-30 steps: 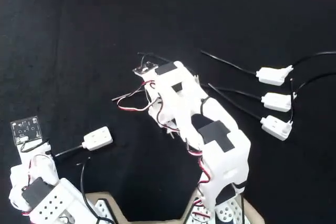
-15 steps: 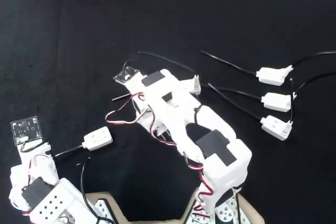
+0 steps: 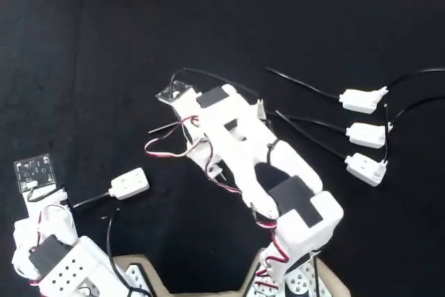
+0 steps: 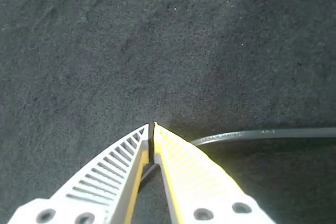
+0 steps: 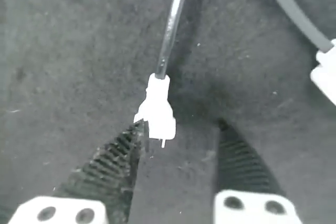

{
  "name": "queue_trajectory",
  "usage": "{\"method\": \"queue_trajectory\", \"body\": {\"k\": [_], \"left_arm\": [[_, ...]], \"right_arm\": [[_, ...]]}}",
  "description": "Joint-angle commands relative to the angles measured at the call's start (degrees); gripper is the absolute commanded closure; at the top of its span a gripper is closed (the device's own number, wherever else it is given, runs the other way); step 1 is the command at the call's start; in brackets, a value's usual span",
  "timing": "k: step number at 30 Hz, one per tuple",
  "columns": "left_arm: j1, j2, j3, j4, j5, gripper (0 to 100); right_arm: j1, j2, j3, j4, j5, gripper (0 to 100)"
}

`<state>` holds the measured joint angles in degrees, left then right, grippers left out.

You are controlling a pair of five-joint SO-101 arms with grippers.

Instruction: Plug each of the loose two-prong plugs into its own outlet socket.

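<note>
The right gripper (image 5: 181, 129), jaws apart with the white plug (image 5: 159, 109) partly between them, has swung slightly toward the surface's far edge, while the closed, empty left gripper (image 4: 152, 127) keeps still.

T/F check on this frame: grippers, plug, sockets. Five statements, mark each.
1. The right gripper is open, with a white two-prong plug between its fingers. True.
2. The left gripper is clamped on a plug. False: it is shut on nothing, over the black cloth, with a black cable beside it.
3. Three white outlet sockets lie in a row on the table's right side. True.
4. The two-prong plug is seated in a socket. False: it lies loose on the cloth, apart from every socket.
5. No socket lies on the left side. False: a fourth outlet socket lies close to the left arm.
</note>
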<state>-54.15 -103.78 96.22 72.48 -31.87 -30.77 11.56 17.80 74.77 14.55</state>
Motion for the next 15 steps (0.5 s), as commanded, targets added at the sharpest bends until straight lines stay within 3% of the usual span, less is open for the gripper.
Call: {"method": "queue_trajectory", "body": {"k": [1, 11, 15], "left_arm": [[0.1, -0.6, 0.1, 0.1, 0.1, 96], [0.1, -0.6, 0.1, 0.1, 0.1, 96], [0.1, -0.6, 0.1, 0.1, 0.2, 96]], "right_arm": [[0.3, -3.0, 3.4, -4.0, 0.4, 87.8], [0.1, -0.9, 8.2, -9.4, -1.4, 88.1], [-3.7, 6.6, 4.8, -9.0, -1.6, 88.1]]}}
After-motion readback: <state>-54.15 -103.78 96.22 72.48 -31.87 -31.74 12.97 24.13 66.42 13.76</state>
